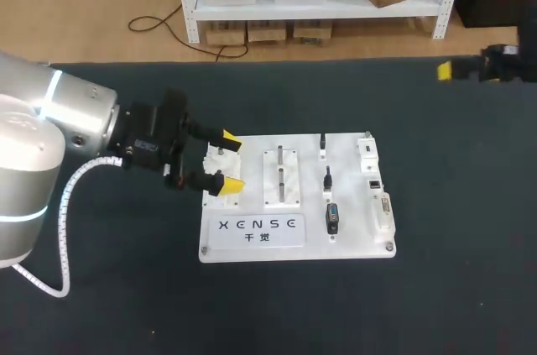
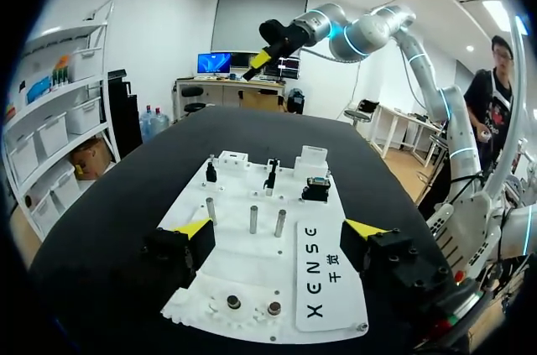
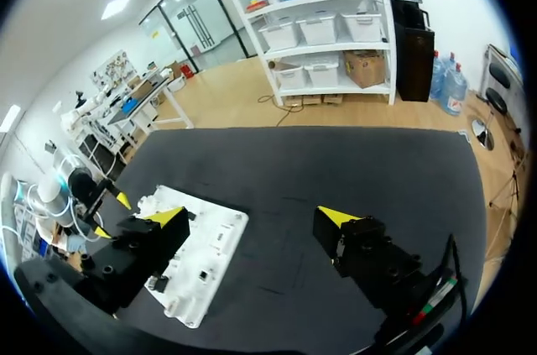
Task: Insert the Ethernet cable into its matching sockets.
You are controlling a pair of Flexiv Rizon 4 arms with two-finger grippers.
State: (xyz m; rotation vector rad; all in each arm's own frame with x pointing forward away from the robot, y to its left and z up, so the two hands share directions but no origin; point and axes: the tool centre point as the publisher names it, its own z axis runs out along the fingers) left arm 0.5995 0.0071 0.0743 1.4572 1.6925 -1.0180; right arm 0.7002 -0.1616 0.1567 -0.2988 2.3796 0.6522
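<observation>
A white practice board (image 1: 352, 208) lies mid-table with three small black plugs standing in a row on it: one at the far side (image 1: 323, 143), one in the middle (image 1: 328, 177), and a larger one nearer (image 1: 332, 219). I cannot tell which is the Ethernet cable. My left gripper (image 1: 228, 163) hovers open over the board's left end with nothing between its fingers; the board (image 2: 252, 271) lies under and ahead of it (image 2: 278, 229). My right gripper (image 1: 449, 70) is high at the far right, away from the board. It is open and empty (image 3: 252, 217).
White sockets (image 1: 374, 183) line the board's right edge, and a white plate with upright metal pegs sits at its centre. Three metal pegs (image 2: 252, 218) stand just ahead of the left fingers. Dark table (image 1: 436, 162) surrounds the board.
</observation>
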